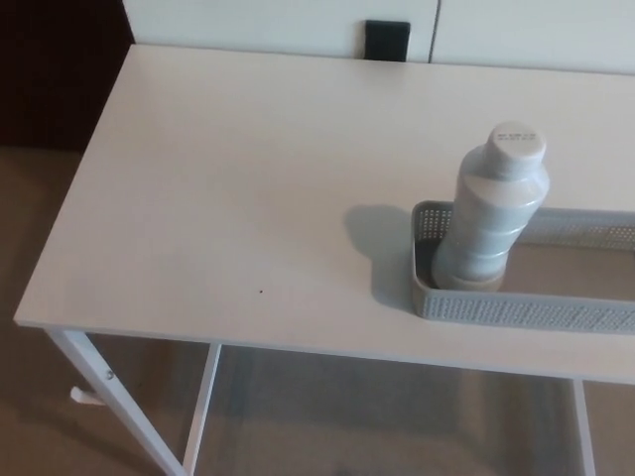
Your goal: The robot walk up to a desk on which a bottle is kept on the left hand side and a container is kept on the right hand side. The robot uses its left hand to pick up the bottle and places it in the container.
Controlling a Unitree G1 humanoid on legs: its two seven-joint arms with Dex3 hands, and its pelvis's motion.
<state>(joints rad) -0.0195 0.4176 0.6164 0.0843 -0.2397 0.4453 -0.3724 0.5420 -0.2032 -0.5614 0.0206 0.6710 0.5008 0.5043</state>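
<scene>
Neither robot hand is showing, so finger state cannot be told. Inside the container, at its left end, the bottle is standing upright; judging by this, the placing is looking finished.

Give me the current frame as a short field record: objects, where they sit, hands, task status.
bottle: grey bottle, upright, cap on, standing in the left end of the container
container: grey perforated tray, on the desk's right side, running off the right edge of the picture
desk: white top, white legs
left hand: not in view
right hand: not in view
task status: bottle is in the container
</scene>
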